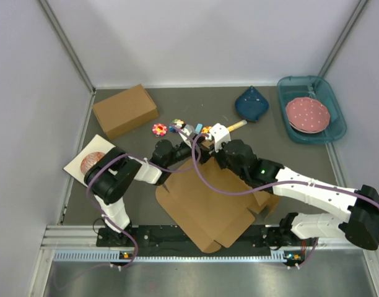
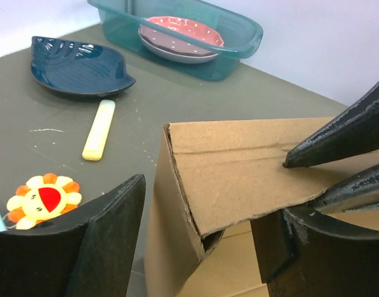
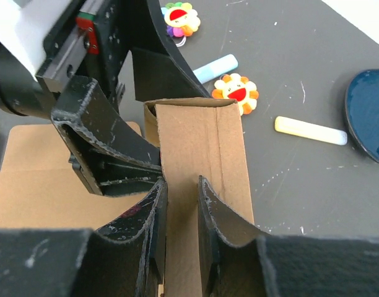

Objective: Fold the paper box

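The paper box (image 1: 208, 204) is a brown die-cut sheet lying flat near the table's front edge, with one side wall folded up at its far end. My right gripper (image 3: 181, 182) is shut on that raised wall (image 3: 202, 142), one finger on each face. The pinching fingers (image 2: 338, 136) also show in the left wrist view. My left gripper (image 2: 202, 204) is open, and the wall's folded corner (image 2: 177, 185) stands between its fingers without touching them. From above, both grippers (image 1: 199, 147) meet at the sheet's far edge.
A ready-made brown box (image 1: 125, 111) stands at the back left. A dark blue leaf dish (image 1: 252, 104) and a teal tray (image 1: 338, 114) holding a pink plate (image 1: 307, 114) sit at the back right. Flower toys (image 1: 159, 129), a yellow stick (image 1: 236, 125) and a white card (image 1: 90, 162) lie nearby.
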Robot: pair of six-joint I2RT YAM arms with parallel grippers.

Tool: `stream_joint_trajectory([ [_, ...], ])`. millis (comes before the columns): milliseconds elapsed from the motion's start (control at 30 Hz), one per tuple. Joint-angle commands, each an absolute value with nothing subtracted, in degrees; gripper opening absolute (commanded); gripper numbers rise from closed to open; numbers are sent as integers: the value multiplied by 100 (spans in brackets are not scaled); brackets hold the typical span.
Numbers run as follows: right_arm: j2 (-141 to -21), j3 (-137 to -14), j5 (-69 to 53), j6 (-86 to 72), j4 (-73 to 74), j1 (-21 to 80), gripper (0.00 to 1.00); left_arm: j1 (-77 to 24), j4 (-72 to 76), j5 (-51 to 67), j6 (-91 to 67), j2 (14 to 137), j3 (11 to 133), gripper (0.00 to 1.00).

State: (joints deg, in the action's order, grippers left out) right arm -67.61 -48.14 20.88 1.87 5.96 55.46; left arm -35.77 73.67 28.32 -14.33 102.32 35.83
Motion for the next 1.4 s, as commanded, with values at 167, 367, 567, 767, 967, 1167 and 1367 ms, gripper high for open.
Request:
stream_joint_trajectory([
  [167,-7014,-4728,1072,-220,1301,5651,12,-3639,9563,2900,-1556,10661,3771,64],
  [367,-7023,-4702,1142,-202,1283,5651,12,-3630,9562,2734,-1354,10661,3569,13],
  [567,-7023,-4685,1248,-176,1274,5651,10,-3630,9563,2470,-1389,10459,3340,0],
  [767,-7014,-4658,1266,-167,1213,5651,9,-3639,9571,2233,-1538,10283,3112,63],
  [967,-6996,-4632,1274,-158,1169,5651,9,-3639,9571,2083,-1433,10011,2716,75],
  [1167,-6979,-4632,1292,-158,1134,5651,9,-3647,9562,1574,-1292,9888,2470,72],
  [1367,-6996,-4632,1248,-185,1099,5651,10,-3867,9562,723,-1073,9958,2566,64],
])
